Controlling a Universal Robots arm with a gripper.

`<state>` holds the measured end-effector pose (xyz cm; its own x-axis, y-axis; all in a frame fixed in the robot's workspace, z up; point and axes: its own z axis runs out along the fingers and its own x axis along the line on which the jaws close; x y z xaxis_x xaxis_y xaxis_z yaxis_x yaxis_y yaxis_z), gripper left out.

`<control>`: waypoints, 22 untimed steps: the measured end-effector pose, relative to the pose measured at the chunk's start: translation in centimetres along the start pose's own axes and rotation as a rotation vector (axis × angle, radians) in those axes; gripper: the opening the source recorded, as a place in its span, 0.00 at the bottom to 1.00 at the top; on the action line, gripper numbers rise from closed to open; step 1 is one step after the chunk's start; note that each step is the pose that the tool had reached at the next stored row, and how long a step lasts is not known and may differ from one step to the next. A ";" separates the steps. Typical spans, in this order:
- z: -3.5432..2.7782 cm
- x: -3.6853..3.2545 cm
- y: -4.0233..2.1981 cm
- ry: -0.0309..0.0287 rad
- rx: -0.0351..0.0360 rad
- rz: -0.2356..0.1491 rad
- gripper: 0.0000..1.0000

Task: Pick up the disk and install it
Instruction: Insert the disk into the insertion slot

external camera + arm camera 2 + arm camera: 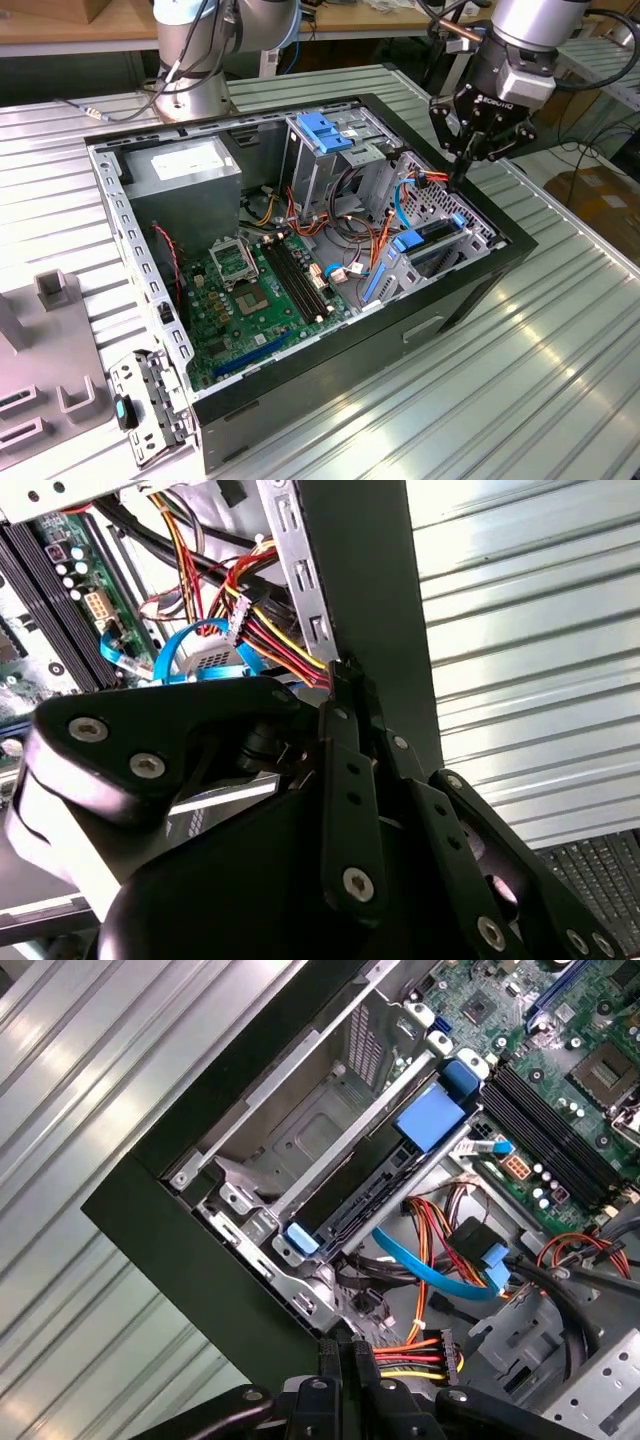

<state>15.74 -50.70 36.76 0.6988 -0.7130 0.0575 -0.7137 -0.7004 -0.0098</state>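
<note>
Metal table (560, 370); disk (370, 1185) lengthwise along bay wall.

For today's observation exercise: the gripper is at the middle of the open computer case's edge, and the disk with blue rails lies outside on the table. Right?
Not quite. The gripper is at the middle of the case's edge, but the disk with blue rails sits inside the case's drive cage, as the first wrist view shows.

the scene is evenly and brightly lit from above; strong glare is seen on the ribbed silver metal table (560, 370), while the black gripper body (300, 860) is blurred close up.
</note>
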 end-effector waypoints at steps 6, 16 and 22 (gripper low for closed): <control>0.00 -0.13 0.15 0.0004 -0.0024 0.044 0.17; -0.01 -0.87 0.95 0.0014 -0.0080 0.140 0.17; 0.12 -0.88 0.95 0.0038 -0.0151 0.243 0.17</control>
<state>14.45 -50.74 36.58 0.5066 -0.8601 0.0590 -0.8613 -0.5080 -0.0089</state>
